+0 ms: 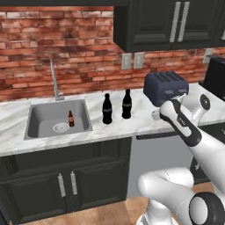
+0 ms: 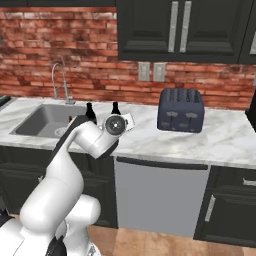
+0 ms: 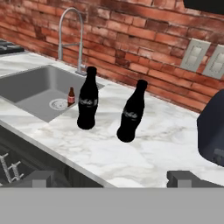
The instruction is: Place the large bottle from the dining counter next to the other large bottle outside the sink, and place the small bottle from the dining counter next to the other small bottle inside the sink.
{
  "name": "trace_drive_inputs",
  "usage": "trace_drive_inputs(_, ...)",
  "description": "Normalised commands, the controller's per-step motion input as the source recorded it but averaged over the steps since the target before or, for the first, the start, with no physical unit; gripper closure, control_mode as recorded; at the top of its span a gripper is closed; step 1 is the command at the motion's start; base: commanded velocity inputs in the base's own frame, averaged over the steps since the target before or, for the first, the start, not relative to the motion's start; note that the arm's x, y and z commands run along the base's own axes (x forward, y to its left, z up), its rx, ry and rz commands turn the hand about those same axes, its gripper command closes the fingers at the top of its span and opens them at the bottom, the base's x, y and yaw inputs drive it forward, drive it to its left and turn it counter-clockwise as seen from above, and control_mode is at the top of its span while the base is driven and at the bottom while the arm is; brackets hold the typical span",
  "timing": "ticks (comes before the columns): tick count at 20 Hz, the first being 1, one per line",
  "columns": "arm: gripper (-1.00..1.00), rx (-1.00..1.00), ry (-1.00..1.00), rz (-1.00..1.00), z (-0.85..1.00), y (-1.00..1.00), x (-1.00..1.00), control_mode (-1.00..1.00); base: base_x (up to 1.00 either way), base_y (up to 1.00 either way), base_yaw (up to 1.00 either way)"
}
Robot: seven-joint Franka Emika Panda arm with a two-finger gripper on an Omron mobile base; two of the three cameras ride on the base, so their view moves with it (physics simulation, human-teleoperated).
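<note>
Two large black bottles stand side by side on the marble counter right of the sink [image 1: 44,115]: one [image 1: 107,109] [image 3: 88,105] near the basin's edge, the other [image 1: 127,104] [image 3: 132,113] a little further right. One small brown bottle [image 1: 70,118] [image 3: 71,97] stands upright inside the sink by the drain. My gripper [image 3: 113,178] is open and empty, held back from the counter's front edge and facing both large bottles. The dining counter is out of view.
A curved faucet [image 1: 54,81] [image 3: 72,30] rises behind the sink. A dark toaster [image 1: 166,88] [image 2: 180,110] sits on the counter to the right of the bottles. Wall outlets [image 3: 205,59] are on the brick backsplash, with dark cabinets above and below.
</note>
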Motion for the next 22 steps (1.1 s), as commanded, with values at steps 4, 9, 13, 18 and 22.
trace_drive_inputs(4,-1.00,0.00,0.00,0.00,0.00,0.00,0.00,1.00,-0.17,0.00,0.12)
trace_drive_inputs(9,-1.00,0.00,0.00,0.00,0.00,0.00,0.00,1.00,-0.09,0.05,0.24)
trace_drive_inputs(13,-1.00,0.00,0.00,0.00,0.00,0.00,0.00,1.00,-0.01,0.15,0.39)
trace_drive_inputs(18,-1.00,0.00,0.00,0.00,0.00,0.00,0.00,1.00,0.00,0.13,0.49)
trace_drive_inputs(22,-1.00,0.00,0.00,0.00,0.00,0.00,0.00,1.00,0.00,0.10,0.50)
